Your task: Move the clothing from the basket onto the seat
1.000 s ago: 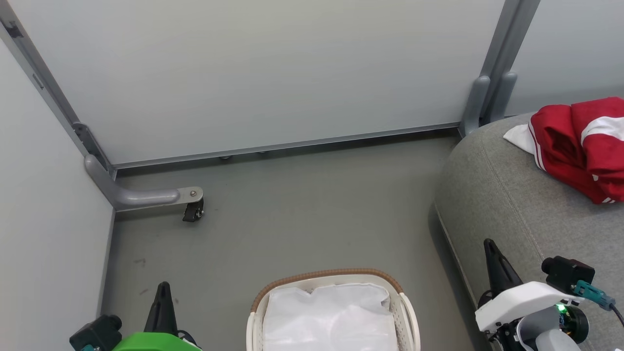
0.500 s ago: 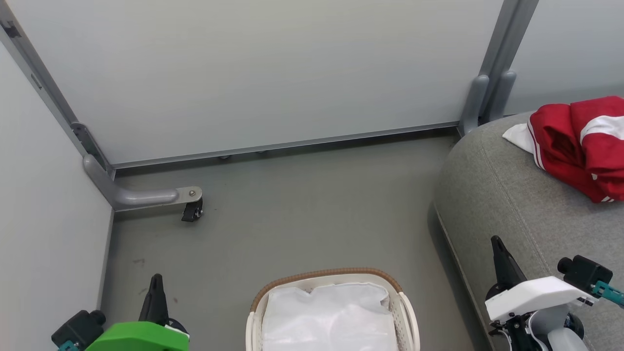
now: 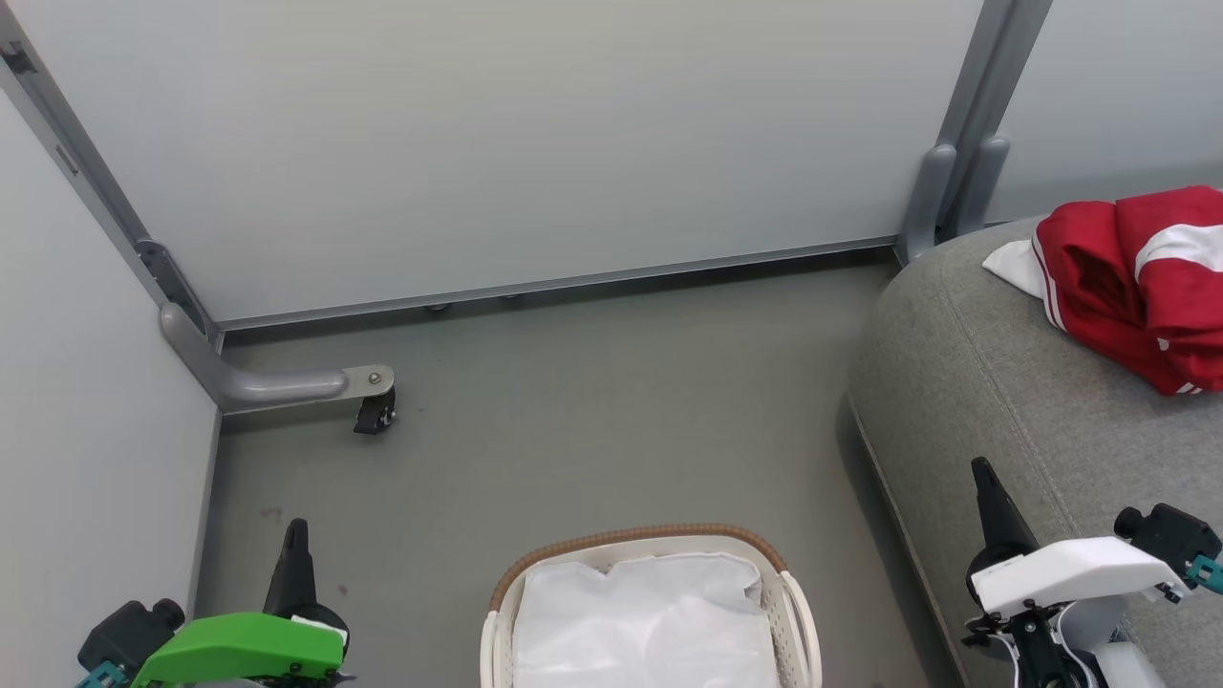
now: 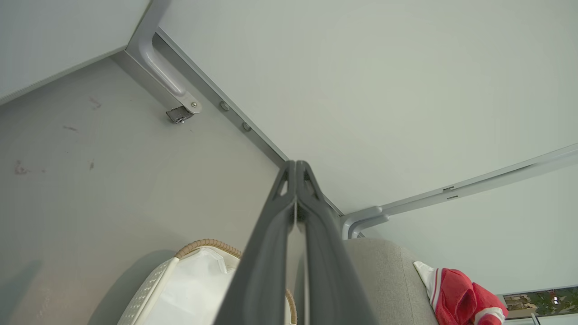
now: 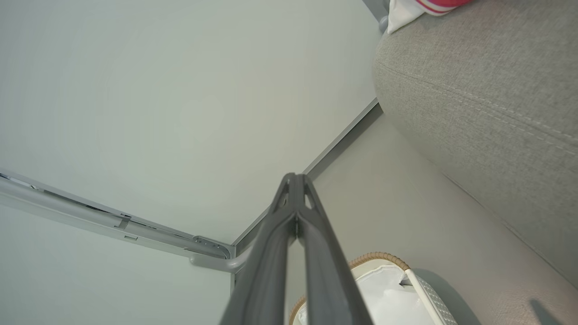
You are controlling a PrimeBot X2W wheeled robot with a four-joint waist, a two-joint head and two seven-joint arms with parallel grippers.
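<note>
Clothes lie on the seat [image 3: 975, 401] at two o'clock; left gripper [image 3: 295, 527] and right gripper [image 3: 980, 468], both closed empty, sit to either side of the liner [image 3: 650, 621] in the basket [image 3: 640, 537] at six.

Left end effector [image 3: 297, 540]: lower left of the head frame. Both dark fingers are pressed together into one narrow spike, tip pointing up-frame. Green wrist housing [image 3: 239, 645] sits just below it, at the bottom edge.

Right end effector [image 3: 986, 483]: lower right of the frame. Fingers are likewise closed flush, tip leaning slightly toward upper left. White wrist housing [image 3: 1070, 573] sits beneath.

Wrist views: each finger pair rises from bottom centre and meets at the tip, mid-frame.
</note>
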